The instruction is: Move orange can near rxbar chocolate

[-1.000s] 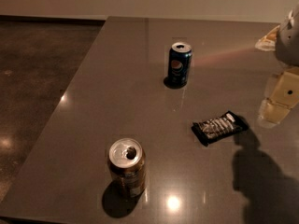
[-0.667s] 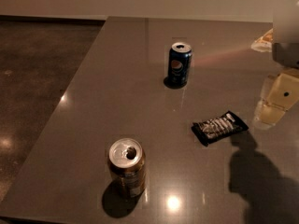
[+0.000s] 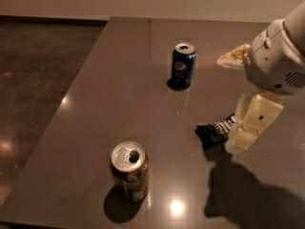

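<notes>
Orange can (image 3: 129, 171) stands upright near the front-left corner of the grey table (image 3: 95, 104), nothing touching it. Body is orange-brown with pale label patches low on the side; the silver top is opened, with a dark drink hole right of centre. It throws a shadow to its front-left, and a bright light glint sits on the tabletop just to its right. Rxbar chocolate (image 3: 217, 129) lies flat mid-right, well apart from the can: black wrapper, white lettering, long axis angled up to the right. Gripper (image 3: 228, 104) hangs at the right edge, above the table, fingers spread wide with nothing between them. The upper finger (image 3: 233, 58) points left at about the Pepsi can's height, and the lower one overlaps the bar's right end from this view; contact with the bar: none. Blue Pepsi can (image 3: 183, 66) is upright at the back centre, well clear of both task items. The arm's shadow (image 3: 248, 194) falls on the front-right of the table. Dark floor (image 3: 33, 80) to the left.
</notes>
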`<state>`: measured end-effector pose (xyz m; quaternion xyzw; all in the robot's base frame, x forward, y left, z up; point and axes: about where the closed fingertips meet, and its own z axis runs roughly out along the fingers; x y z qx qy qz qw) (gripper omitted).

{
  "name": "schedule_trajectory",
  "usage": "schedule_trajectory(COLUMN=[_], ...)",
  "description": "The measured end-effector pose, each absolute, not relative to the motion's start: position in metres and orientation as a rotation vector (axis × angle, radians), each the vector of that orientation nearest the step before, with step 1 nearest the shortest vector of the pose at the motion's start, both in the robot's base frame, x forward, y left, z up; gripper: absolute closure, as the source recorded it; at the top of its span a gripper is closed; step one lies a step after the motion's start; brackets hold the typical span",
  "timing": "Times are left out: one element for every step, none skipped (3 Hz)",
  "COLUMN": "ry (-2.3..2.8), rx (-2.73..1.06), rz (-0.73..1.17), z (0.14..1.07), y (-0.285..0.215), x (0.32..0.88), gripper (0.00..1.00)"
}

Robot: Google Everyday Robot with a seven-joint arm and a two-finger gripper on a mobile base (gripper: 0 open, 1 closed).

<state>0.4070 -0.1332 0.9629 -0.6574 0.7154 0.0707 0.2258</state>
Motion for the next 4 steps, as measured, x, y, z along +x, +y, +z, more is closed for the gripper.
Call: schedule_trajectory(ry=[1.849, 1.755, 1.701, 1.667], rx=[-1.851, -1.883, -1.900, -1.891], rz=[0.349, 0.446, 0.504, 0.542], z=[0.956, 0.947, 0.932, 0.920], y=[-0.092, -0.055, -0.026, -0.007], x=[0.386, 0.370, 0.362, 0.357], gripper=[0.00, 0.00, 0.00, 0.00])
